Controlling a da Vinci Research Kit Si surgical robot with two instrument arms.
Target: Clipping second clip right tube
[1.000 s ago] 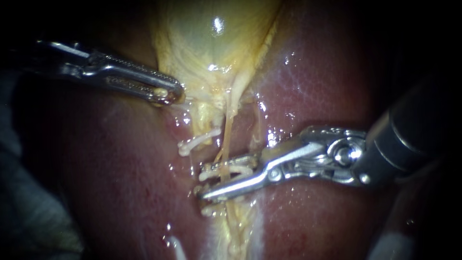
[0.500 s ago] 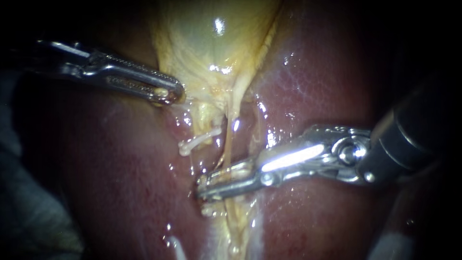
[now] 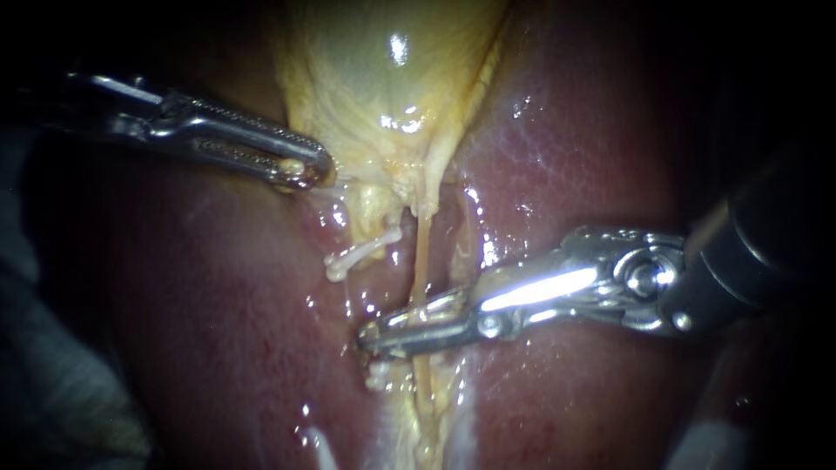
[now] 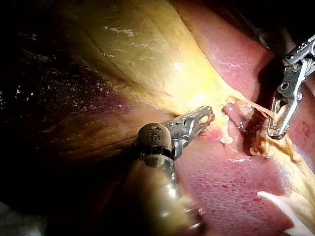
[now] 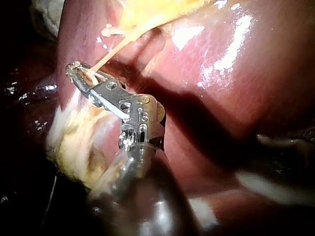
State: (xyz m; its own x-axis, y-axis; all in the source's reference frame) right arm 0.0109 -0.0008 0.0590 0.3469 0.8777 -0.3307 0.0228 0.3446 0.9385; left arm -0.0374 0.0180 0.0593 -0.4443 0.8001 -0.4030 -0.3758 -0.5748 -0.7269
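Our left instrument (image 3: 309, 170) held its pincer clamped on the gallbladder's (image 3: 383, 78) edge. Rightward, our right instrument's (image 3: 373, 334) pincer was closed across the right tube (image 3: 421, 261), just above a clip (image 3: 378, 376) — any tug there, we judged, could tear that thin tube.

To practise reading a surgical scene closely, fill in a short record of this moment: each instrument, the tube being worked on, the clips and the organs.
holding: left instrument, jaws shut on the lower edge of the gallbladder
clipping: right instrument, jaws shut across the right tube
tube: thin, pale, running from the gallbladder down over the liver
clips: upper clip, white, left of the right tube; lower clip, white, just below the right instrument's jaws
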